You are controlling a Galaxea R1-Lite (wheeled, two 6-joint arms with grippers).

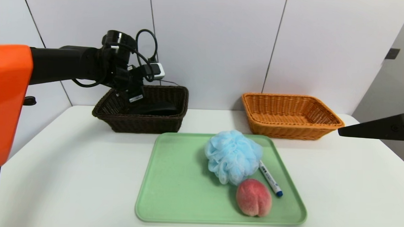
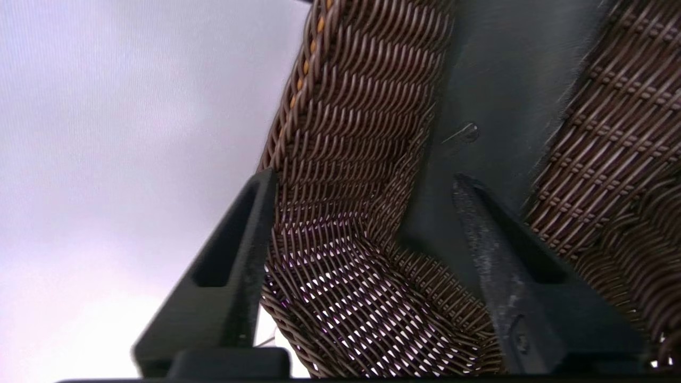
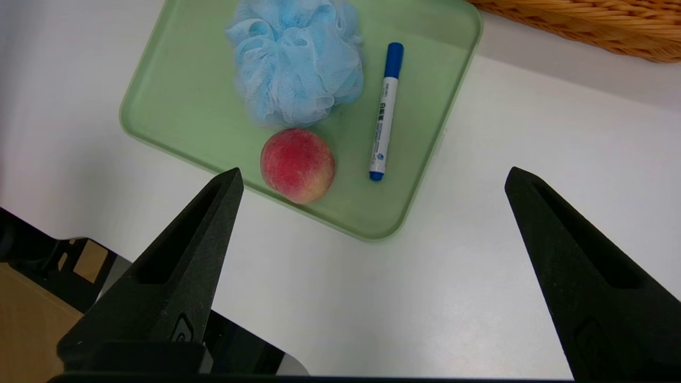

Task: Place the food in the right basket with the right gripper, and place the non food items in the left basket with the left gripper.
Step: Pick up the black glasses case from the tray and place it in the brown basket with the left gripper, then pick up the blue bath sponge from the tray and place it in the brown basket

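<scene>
Over the dark basket (image 1: 147,123), I have my left gripper (image 2: 364,178) open above the black cloth (image 2: 479,127); retreating low could snag its rim.

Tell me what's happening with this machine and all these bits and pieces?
The left claw is open over the dark basket, where a black item lies inside. The blue pouf, marker and peach sit on the green tray. The right claw hangs open and empty to the right, and the orange basket holds nothing.
</scene>
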